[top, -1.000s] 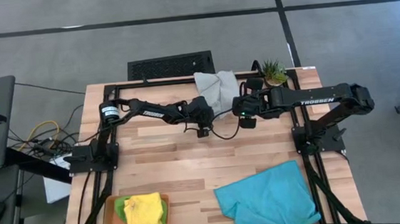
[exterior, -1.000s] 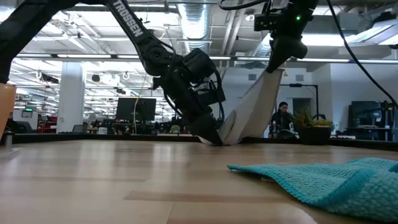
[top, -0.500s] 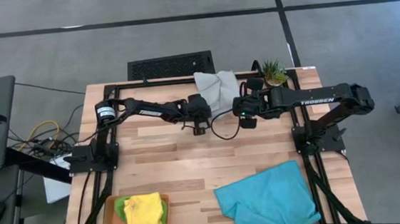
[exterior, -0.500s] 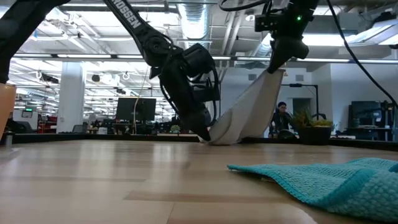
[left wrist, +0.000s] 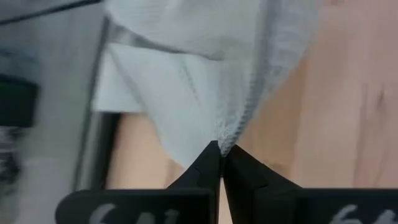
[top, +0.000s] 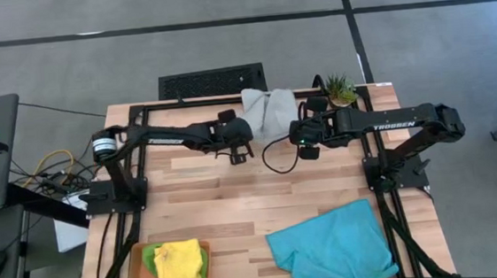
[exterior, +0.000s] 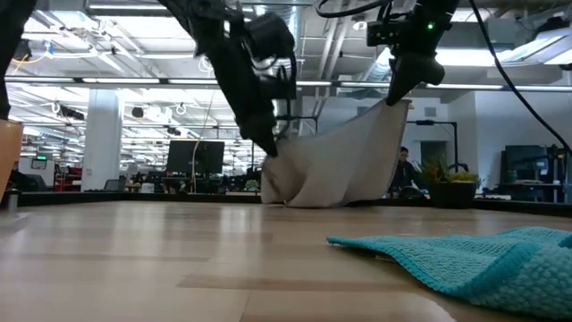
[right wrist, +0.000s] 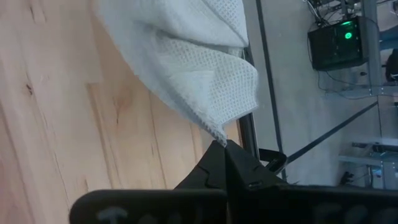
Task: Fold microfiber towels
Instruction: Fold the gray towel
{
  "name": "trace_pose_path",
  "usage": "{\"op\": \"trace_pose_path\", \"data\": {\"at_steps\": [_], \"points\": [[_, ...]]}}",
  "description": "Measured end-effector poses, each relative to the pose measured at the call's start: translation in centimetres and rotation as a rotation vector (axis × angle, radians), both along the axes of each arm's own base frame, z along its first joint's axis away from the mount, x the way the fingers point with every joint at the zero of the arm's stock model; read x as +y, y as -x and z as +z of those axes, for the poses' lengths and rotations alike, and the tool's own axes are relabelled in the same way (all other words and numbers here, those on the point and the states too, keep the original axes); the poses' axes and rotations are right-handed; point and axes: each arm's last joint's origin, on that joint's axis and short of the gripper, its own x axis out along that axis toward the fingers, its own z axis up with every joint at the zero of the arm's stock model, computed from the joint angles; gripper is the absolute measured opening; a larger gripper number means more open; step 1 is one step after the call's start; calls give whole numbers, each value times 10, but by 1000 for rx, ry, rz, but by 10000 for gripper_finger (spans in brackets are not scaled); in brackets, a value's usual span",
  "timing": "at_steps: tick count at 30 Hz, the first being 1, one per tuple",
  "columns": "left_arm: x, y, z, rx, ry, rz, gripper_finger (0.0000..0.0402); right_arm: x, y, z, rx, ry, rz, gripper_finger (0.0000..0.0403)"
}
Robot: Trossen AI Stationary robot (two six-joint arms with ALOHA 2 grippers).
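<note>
Above the wooden table (top: 235, 189), the light grey towel (exterior: 335, 165) hangs rumpled, pinched by left claw (exterior: 268, 148) and right claw (exterior: 393, 97).

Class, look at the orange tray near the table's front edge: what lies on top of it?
A yellow towel lies on a green towel on the orange tray. Most of the green one is covered.

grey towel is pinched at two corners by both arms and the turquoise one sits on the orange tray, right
Not quite. The turquoise towel lies flat on the bare table, not on the orange tray; the tray carries the yellow towel on the green towel, as the high view shows. The grey towel is indeed pinched by the left gripper and right gripper.
</note>
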Motion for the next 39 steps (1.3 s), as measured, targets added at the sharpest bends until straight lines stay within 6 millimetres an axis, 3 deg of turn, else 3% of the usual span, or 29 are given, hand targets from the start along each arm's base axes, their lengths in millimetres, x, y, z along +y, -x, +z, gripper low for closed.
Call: {"op": "trace_pose_path", "data": {"at_steps": [6,13,23,33,39], "points": [[-12,20,41,-17,-166,75,0,-3,0,1,-4,64,-35,6],[-12,46,80,-87,-199,104,0,-8,-1,3,-38,85,-65,6],[18,56,98,-42,-389,195,0,-32,-11,15,-127,277,-132,6],[26,58,183,-135,-489,187,0,-47,-18,34,-146,568,-263,6],[22,68,203,-56,-468,158,0,-47,-19,36,-125,596,-255,6]]}}
